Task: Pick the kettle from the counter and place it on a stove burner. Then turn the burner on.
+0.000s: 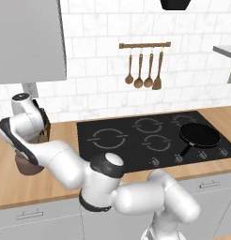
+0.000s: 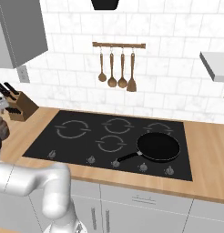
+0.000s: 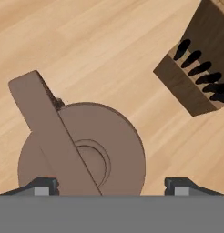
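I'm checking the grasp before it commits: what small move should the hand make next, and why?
Probably close the fingers on the kettle's handle. In the hand view the gripper sits right over the kettle on the counter, with the arched handle running between the two spread fingers, so it looks lined up. The kettle is not yet gripped.

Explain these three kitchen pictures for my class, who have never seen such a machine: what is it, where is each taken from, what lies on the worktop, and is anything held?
It is a white robot arm in a simulated kitchen. Two pictures come from cameras behind it, left and right; the third looks down from its hand. On the wooden counter stand a brown kettle and a knife block. A black frying pan sits on the cooktop. The fingers stand open on either side of the kettle; nothing is held yet.
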Tool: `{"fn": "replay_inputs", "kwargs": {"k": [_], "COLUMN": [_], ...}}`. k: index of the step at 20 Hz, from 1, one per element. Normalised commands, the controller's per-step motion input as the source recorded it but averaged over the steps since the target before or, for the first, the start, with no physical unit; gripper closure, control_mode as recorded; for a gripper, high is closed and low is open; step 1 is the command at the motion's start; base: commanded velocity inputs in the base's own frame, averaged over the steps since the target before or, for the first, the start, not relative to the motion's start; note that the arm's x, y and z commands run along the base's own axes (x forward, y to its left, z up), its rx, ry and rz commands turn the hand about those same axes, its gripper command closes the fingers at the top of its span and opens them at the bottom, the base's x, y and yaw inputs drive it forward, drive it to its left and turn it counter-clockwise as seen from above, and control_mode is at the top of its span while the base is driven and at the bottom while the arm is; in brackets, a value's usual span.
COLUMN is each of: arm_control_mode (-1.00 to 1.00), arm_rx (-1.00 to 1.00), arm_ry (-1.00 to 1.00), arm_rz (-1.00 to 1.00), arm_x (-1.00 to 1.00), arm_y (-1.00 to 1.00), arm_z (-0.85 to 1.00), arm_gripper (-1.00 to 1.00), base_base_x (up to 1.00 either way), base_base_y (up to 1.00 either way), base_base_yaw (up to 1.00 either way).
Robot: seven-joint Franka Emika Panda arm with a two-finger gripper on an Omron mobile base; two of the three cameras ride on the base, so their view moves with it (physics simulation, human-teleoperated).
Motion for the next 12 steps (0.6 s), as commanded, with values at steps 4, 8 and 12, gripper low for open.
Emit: {"fn": "replay_inputs", "kwargs": {"k": [4,8,12], "arm_control_mode": [-1.00,-1.00,-1.00], "arm_rx": [-0.01,-0.01,-0.04], "arm_ry": [-0.03,-0.09,-0.15], "arm_rz": [0.00,0.00,0.00], "arm_x": [0.03,-0.04,-0.33], "arm_y": [0.00,-0.07,-0.27], "arm_z": [-0.07,-0.03,-0.15], "arm_gripper": [1.00,1.00,1.00], "base_base_x": [0.00,0.00,0.00], "base_base_y": [0.00,0.00,0.00], "base_base_yaw": [0.00,0.00,0.00]}}
